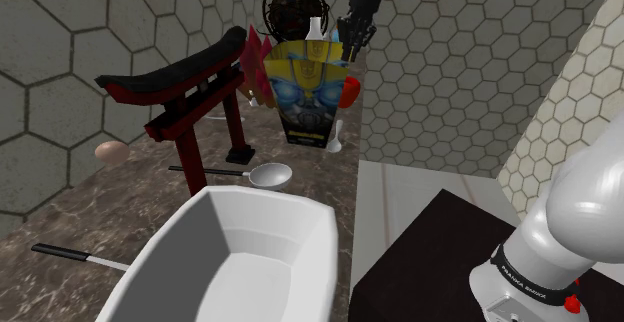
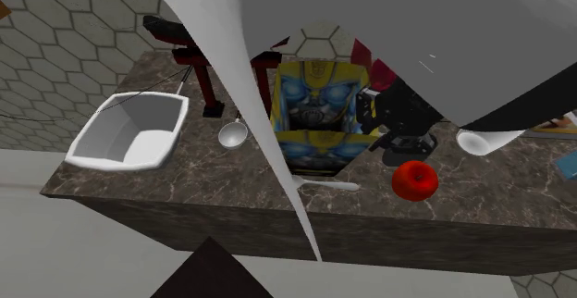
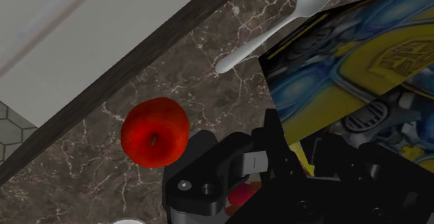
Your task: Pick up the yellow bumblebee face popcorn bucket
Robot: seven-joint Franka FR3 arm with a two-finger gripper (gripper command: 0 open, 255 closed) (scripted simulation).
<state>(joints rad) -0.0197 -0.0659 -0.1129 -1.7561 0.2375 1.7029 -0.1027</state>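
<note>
The yellow popcorn bucket [image 1: 305, 85] with a blue-eyed robot face stands upright near the back of the marble counter [image 1: 300, 195]. My black gripper [image 1: 355, 40] comes down on its upper rim, on the shoulder view's right. In the wrist view the fingers [image 3: 275, 142] clasp a yellow strip of the bucket's wall [image 3: 362, 69] between them. From the second exterior view, the gripper [image 2: 393, 111] is against the bucket's [image 2: 319, 111] right side. I cannot tell whether the base touches the counter.
A red apple [image 3: 154, 132] and a white plastic spoon [image 3: 275, 24] lie beside the bucket near the counter's edge. A red and black torii model [image 1: 190, 100], a metal spoon [image 1: 270, 175], an egg [image 1: 112, 151] and a large white tub [image 1: 235, 260] stand nearer the camera.
</note>
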